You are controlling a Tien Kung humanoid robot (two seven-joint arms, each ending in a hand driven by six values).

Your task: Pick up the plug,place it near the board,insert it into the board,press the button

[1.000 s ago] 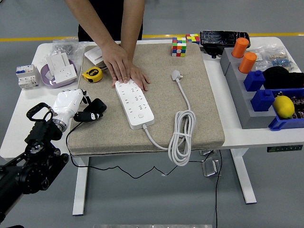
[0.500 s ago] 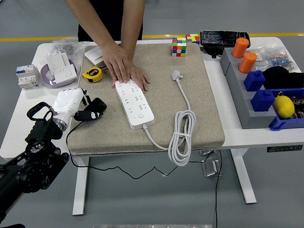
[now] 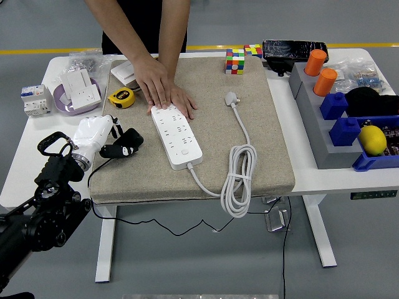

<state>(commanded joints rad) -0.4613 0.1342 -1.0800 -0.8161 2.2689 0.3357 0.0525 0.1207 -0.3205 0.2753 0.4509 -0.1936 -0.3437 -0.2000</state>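
A white power strip (image 3: 177, 135) lies on the beige mat (image 3: 268, 149), its button (image 3: 184, 151) at the near end. Its own white plug (image 3: 231, 98) and coiled cord (image 3: 239, 180) rest to its right. A person's hands (image 3: 163, 90) press down on the strip's far end. My left hand (image 3: 118, 144), white with black fingers, hovers at the mat's left edge, a short way left of the strip. Its fingers are curled around a small black plug (image 3: 128, 149), whose thin black cord (image 3: 91, 177) trails off the table.
A yellow tape measure (image 3: 121, 98), a purple dish with sockets (image 3: 78, 93) and a breaker (image 3: 34, 99) sit at the back left. Rubik's cubes (image 3: 235, 61) stand at the mat's back edge. Grey and blue bins (image 3: 340, 124) with orange cylinders and a lemon (image 3: 373, 139) fill the right.
My left hand has shifted slightly right, toward the power strip, still holding the black plug. The person's hands and the strip have not moved.
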